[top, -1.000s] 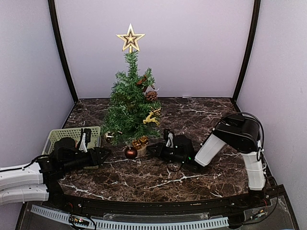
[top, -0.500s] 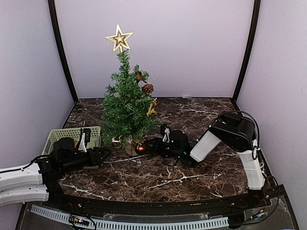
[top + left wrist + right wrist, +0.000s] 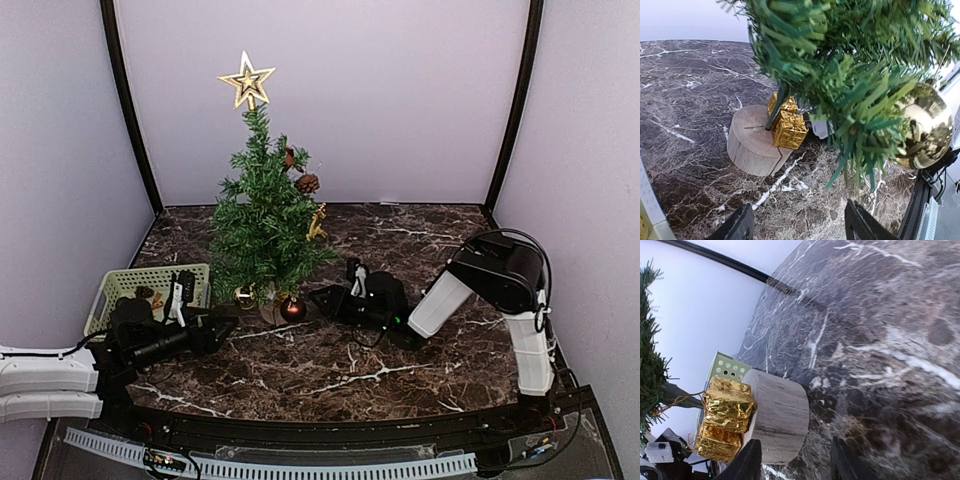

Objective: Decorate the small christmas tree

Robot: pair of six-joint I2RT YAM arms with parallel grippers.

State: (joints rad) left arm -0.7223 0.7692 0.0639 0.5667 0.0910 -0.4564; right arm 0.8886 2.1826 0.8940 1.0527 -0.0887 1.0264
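So, my left gripper (image 3: 800, 222) is spread wide and empty, low, just left of the small christmas tree (image 3: 262, 225). My right gripper (image 3: 792, 460) is parted and empty too, just right of its wooden stump (image 3: 756, 147). Gold gift boxes (image 3: 787, 127) hang at the stump. The tree stands upright, with the green basket (image 3: 120, 285) on its left.

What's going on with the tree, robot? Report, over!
Left hand open, empty. Right hand open, empty, facing the stump. Tree upright, star on top. Gold ball hangs just ahead of left hand.
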